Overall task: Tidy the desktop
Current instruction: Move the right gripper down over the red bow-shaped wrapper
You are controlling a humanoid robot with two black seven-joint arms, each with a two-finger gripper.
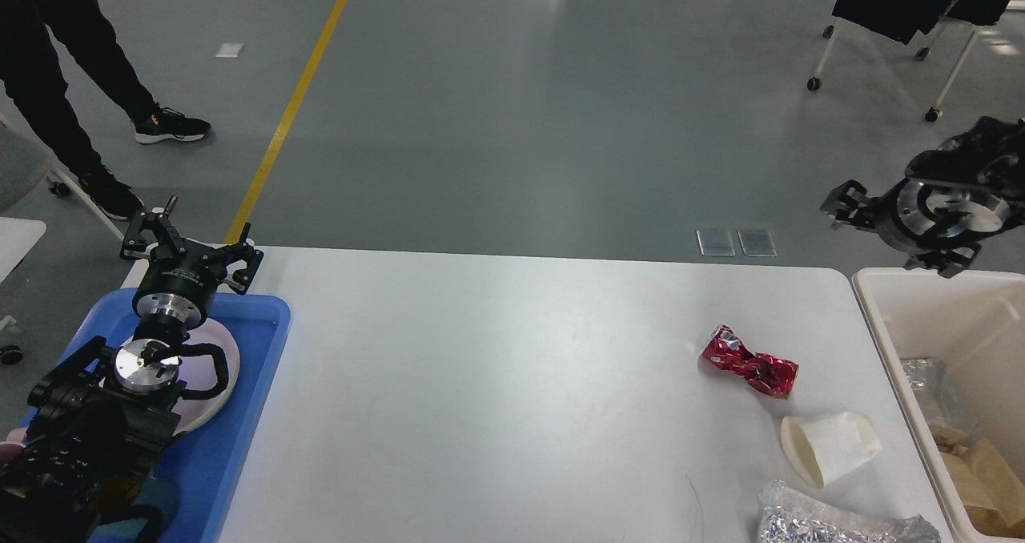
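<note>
Over the blue tray (268, 343) at the counter's (496, 367) left end, the left gripper (192, 247) hangs with fingers spread wide, grasping nothing; the right gripper (841, 204) hovers above the cream bin (869, 303), open and empty; a crushed red can (749, 363) lies near it

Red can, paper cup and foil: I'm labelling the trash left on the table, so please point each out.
Red can (749, 361), head view, middle of its crushed body.
Paper cup (833, 445), head view, its side wall.
Foil (833, 523), head view, crumpled top surface.
</note>
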